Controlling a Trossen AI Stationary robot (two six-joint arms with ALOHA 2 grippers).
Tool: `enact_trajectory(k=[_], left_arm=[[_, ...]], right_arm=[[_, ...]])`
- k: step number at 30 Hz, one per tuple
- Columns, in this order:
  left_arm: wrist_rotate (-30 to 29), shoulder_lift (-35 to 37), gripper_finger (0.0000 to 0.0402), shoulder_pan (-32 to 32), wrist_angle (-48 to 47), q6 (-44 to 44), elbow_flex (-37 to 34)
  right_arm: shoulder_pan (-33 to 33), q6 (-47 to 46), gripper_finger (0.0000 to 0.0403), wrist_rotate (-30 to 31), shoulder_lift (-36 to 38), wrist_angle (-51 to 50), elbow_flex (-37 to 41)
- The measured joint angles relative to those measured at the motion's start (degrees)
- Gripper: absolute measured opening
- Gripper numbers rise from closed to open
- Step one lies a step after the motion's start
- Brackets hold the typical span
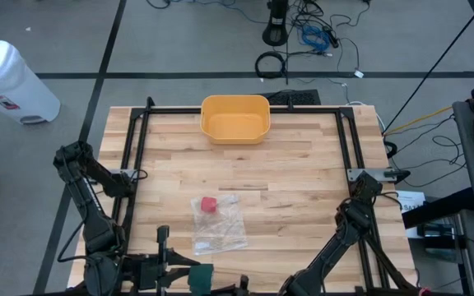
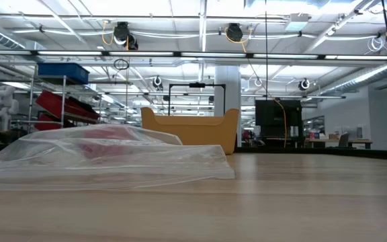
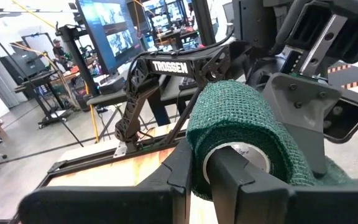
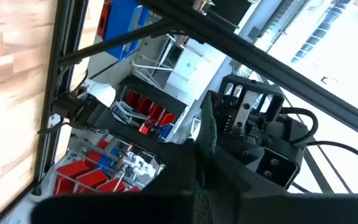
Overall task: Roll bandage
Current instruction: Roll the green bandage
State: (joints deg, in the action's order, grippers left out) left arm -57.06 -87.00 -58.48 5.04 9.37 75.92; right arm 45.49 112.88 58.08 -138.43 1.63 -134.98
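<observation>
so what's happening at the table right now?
Both arms meet at the table's near edge. The left gripper is shut on the green bandage roll; the right gripper is closed on a green strip of it. A clear plastic bag with something red inside and a yellow bin sit untouched.

Both dark six-joint arms fold down to the near edge of the light wooden desk (image 1: 303, 189), their wrists meeting at its middle. Left gripper (image 3: 197, 174): jaws clamped on a dark green roll of woven bandage (image 3: 241, 137), one finger through its white core. Right gripper (image 4: 204, 180): jaws closed on the bandage's loose green strip, directly facing the left gripper.
</observation>
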Motion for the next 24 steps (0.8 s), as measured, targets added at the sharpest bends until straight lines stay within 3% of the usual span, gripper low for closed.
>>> enact_trajectory(k=[8, 19, 24], left_arm=[[0.0, 0.0, 0.0041, 0.0, -0.3, 0.1, 0.0], [-1.9, 0.0, 0.0041, 0.0, -2.2, 0.1, 0.0], [-1.9, 0.0, 0.0041, 0.5, -2.4, 0.1, 0.0]], right_arm=[[0.0, -4.2, 0.0002, 0.4, 0.0, 1.2, 0.0], [0.7, -1.5, 0.0001, 0.5, 0.0, 16.7, 0.0], [0.3, -1.2, 0.0, 0.4, 0.2, 18.8, 0.0]])
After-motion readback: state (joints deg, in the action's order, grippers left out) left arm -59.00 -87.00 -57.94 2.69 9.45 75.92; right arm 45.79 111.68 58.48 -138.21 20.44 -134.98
